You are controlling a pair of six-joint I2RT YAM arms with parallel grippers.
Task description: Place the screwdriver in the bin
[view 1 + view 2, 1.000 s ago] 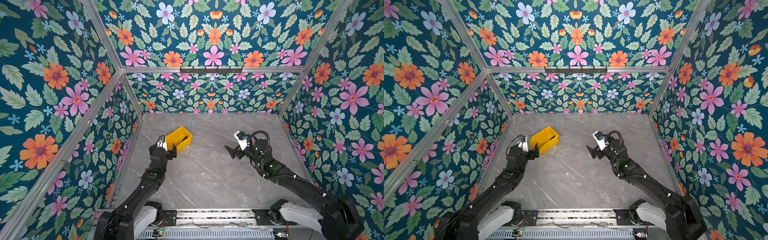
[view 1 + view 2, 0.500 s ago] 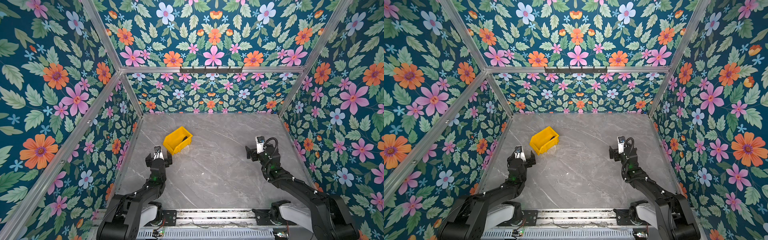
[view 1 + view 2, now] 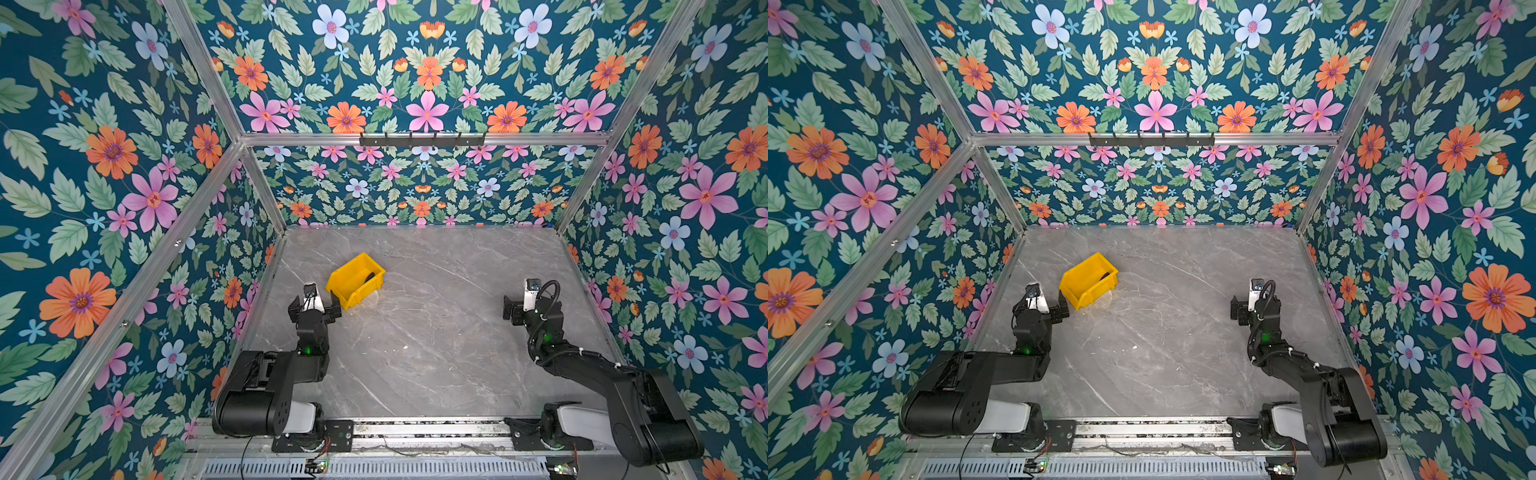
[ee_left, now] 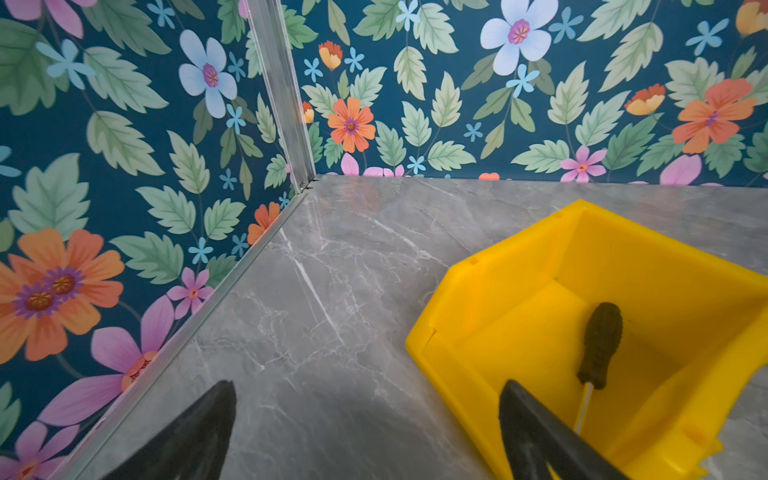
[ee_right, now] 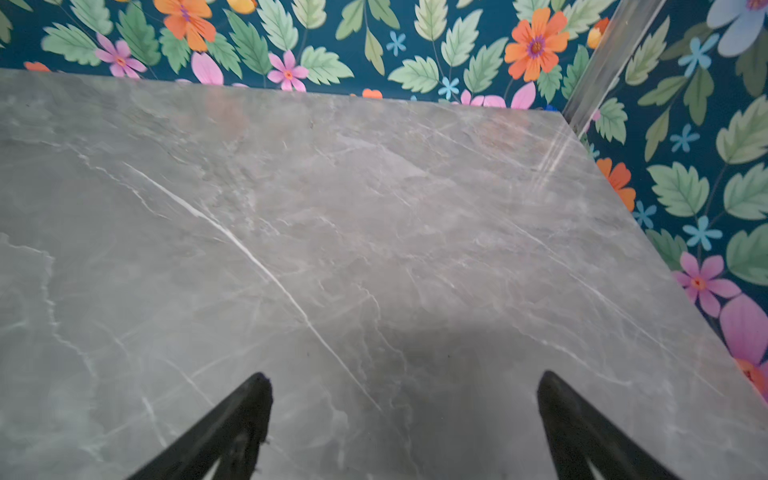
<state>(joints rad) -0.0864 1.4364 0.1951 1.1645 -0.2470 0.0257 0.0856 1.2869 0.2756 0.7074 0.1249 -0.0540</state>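
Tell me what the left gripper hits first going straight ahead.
Likely the bin: one finger lines up with its near corner. The left gripper otherwise faces bare table, then wall. Depth unclear.

My bench is a grey marble-veined tabletop [image 3: 436, 353]. Around it stand dark teal flower-printed walls [image 3: 415, 187], joined by silver aluminium bars [image 3: 291, 139].

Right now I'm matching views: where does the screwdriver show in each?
Top view: screwdriver dark inside the bin, left of centre.
Top view: screwdriver also inside the bin.
Left wrist: screwdriver lying on the bin's floor.
Right wrist: not in it.
Shared landmark: the yellow bin, three views.
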